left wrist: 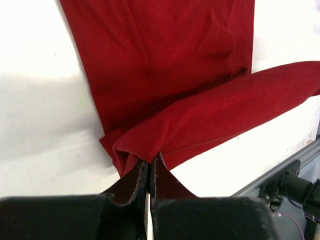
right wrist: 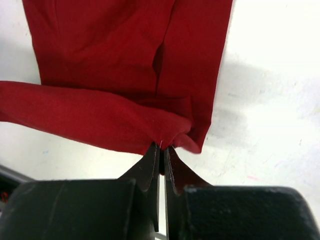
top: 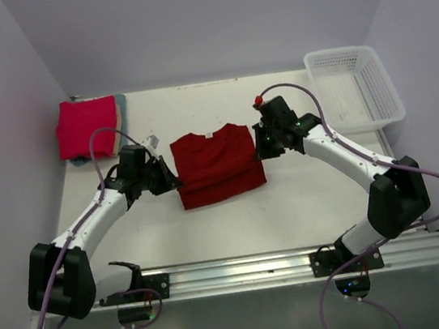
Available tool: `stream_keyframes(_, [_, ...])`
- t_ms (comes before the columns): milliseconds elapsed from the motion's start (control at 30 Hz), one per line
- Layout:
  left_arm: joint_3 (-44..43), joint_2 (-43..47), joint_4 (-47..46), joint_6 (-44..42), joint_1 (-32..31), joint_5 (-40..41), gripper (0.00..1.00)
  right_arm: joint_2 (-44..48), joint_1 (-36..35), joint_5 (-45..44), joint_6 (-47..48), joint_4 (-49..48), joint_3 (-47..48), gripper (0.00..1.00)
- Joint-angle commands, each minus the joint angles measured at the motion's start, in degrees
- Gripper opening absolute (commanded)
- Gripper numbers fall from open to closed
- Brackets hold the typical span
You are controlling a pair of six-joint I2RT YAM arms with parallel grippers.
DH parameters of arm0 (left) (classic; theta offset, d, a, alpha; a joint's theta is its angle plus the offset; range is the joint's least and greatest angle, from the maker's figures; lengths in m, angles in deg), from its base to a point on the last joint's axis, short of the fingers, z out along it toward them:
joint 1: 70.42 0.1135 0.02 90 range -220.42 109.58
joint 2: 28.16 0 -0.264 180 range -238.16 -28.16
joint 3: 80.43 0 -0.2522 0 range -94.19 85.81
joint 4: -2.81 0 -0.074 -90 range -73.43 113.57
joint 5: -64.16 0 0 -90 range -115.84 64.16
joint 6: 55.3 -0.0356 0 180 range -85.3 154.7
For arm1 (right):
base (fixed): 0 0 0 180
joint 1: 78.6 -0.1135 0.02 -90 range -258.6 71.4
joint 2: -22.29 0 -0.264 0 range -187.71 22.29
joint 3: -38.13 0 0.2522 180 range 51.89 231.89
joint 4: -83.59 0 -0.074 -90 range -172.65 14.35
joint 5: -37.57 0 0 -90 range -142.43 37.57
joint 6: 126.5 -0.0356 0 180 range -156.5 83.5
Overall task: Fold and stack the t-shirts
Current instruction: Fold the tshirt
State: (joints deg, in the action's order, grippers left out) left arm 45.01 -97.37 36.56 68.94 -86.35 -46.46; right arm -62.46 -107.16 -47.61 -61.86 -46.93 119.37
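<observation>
Top camera overhead, facing down; both wrist cameras close, sharing crimson t-shirt (left wrist: pixel 165 75).

I saw the crimson tee (top: pixel 217 165) plain and dark at centre. At ten o'clock the pink-red tee (top: pixel 87 126) was brighter, with a blue-grey tee (top: pixel 78 160) edging it. At two o'clock the basket (top: pixel 339 52) was white mesh; the table (top: pixel 290 203) was white, the cables (top: pixel 93 158) purple.

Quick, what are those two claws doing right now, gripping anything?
Left gripper: closed, pinching the folded edge of the dark red t-shirt.
Right gripper: closed, pinching the same shirt's opposite edge.
</observation>
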Motion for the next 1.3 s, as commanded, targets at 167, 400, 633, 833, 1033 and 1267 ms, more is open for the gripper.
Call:
stream_keyframes(167, [-10.9, -10.6, -10.1, -3.5, 0.8, 4.4, 0.00, -10.0, 0.7, -6.2, 3.0, -5.1, 9.9, 0.00])
stream_keyframes(400, [-17.1, -18.6, -11.5, -4.6, 1.2, 4.5, 0.00, -17.2, 2.5, -6.7, 3.6, -5.2, 18.4, 0.00])
stream_keyframes(633, [-23.4, -26.8, -12.3, -5.5, 3.8, 4.3, 0.00, -25.5, 5.3, -5.7, 4.4, -3.5, 27.3, 0.00])
stream_keyframes(833, [-30.1, -36.8, -15.7, -3.8, 6.7, 5.2, 0.00, -37.4, 7.6, -5.4, 4.2, -1.8, 39.1, 0.00])
stream_keyframes(1033, [-47.5, -51.9, -27.2, 2.1, 11.3, 9.0, 0.51, -61.7, 11.1, -5.5, 0.2, 5.5, 77.3, 0.79])
stream_keyframes(1267, [-49.7, -47.4, -26.6, -0.7, 12.9, 12.0, 1.00, -48.8, 12.0, -6.5, 2.0, -14.8, 51.2, 0.99])
